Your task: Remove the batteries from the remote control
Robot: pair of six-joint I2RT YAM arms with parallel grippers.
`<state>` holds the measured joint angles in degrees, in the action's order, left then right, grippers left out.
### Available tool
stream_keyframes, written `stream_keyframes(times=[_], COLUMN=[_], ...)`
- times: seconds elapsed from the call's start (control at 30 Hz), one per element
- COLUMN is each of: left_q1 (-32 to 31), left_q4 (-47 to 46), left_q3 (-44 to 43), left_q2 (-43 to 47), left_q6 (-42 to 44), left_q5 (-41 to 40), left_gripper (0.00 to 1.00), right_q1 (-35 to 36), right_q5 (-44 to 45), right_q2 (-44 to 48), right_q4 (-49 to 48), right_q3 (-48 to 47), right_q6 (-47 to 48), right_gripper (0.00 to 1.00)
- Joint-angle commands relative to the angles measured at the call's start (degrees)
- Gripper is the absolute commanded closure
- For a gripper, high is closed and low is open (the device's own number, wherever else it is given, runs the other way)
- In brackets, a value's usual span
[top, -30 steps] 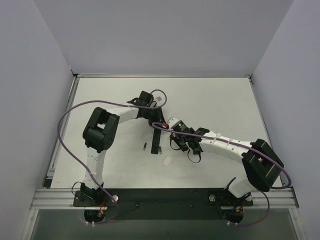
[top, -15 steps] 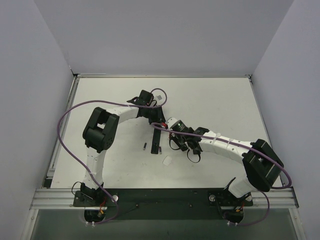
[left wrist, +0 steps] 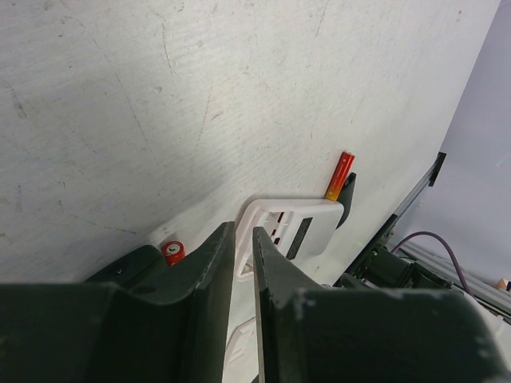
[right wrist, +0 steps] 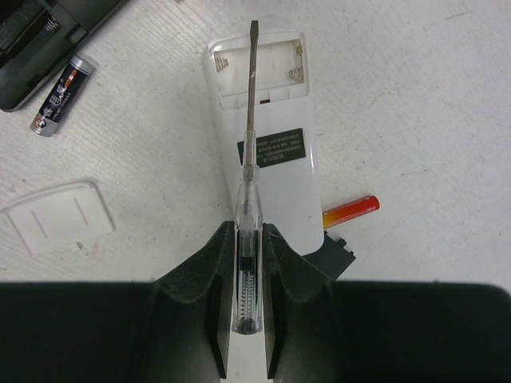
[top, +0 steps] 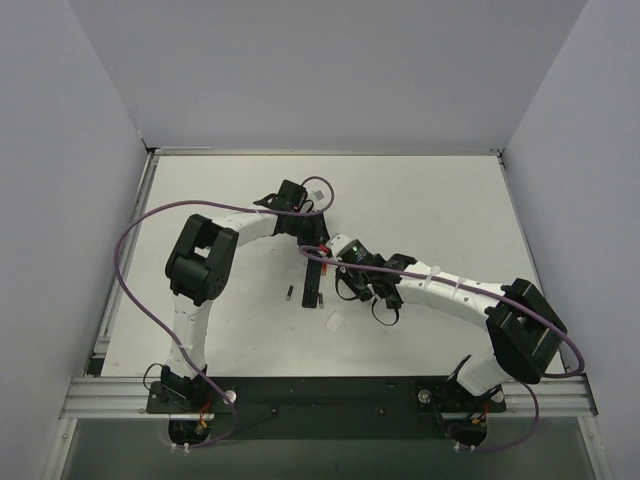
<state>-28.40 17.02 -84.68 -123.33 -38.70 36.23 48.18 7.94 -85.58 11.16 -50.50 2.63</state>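
Note:
My right gripper (right wrist: 247, 231) is shut on a clear-handled screwdriver (right wrist: 252, 120). Its tip rests over the open, empty-looking battery bay (right wrist: 271, 68) of a white remote (right wrist: 279, 183). A red-orange battery (right wrist: 351, 211) lies beside the remote and shows in the left wrist view (left wrist: 338, 175) too. A dark battery (right wrist: 62, 94) lies by a black remote (right wrist: 32, 40), seen from above as a small cylinder (top: 289, 293) left of the black bar (top: 314, 283). My left gripper (left wrist: 244, 231) is slightly open just above the white remote's (left wrist: 299, 227) end. A red battery end (left wrist: 172, 251) shows beside it.
A white battery cover (right wrist: 60, 215) lies loose on the table, seen from above as a white square (top: 335, 322). A small black block (right wrist: 334, 254) sticks out from under the white remote. Both arms crowd the table's middle (top: 330, 250).
My right gripper has crept a little up and left with the screwdriver. The left arm and the loose parts have not moved.

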Motion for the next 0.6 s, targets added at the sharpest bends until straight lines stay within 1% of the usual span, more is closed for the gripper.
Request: stream_keyframes(times=[0.0,0.1,0.2,0.3,0.33,0.4,0.43,0.47,0.53,0.57], left_q1=[0.54,0.89,1.77,3.69,4.14,5.89,6.60,7.13,8.97,9.41], left_q4=[0.30,0.39,-0.23,-0.05,0.56,1.17,2.13,2.75,5.64,6.53], left_q3=[-2.51,-1.28,0.22,2.24,3.55,5.05,6.27,6.98,7.86,8.91], left_q2=[2.74,4.32,7.57,11.69,14.32,17.23,20.20,21.71,26.09,27.60], left_q6=[1.17,1.26,1.26,1.61,2.30,3.36,4.67,5.55,8.01,8.81], left_q5=[0.25,-0.36,-2.12,-3.27,-3.79,-5.63,-6.16,-6.69,-8.36,-8.80], left_gripper=[0.74,0.75,0.74,0.75,0.74,0.71,0.69,0.61,0.54,0.47], right_q1=[0.60,0.51,0.60,0.60,0.51,0.25,-0.28,-0.54,-1.86,-2.74], right_q5=[1.98,1.73,0.58,0.75,1.63,4.25,5.05,5.67,7.34,7.70], right_q2=[2.26,2.61,3.31,5.33,6.64,8.14,9.28,9.73,11.13,11.66], right_q4=[1.94,2.99,3.52,3.61,3.78,4.22,5.09,5.80,7.81,8.35], right_q3=[-2.50,-3.37,-3.82,-2.94,-2.68,-1.88,-1.71,-1.62,-1.27,-1.01], right_q6=[-1.31,-3.16,-7.98,-12.73,-14.05,-17.64,-18.62,-19.33,-21.17,-21.79], right_gripper=[1.00,1.00,1.00,1.00,1.00,1.00,1.00,1.00,1.00,1.00])
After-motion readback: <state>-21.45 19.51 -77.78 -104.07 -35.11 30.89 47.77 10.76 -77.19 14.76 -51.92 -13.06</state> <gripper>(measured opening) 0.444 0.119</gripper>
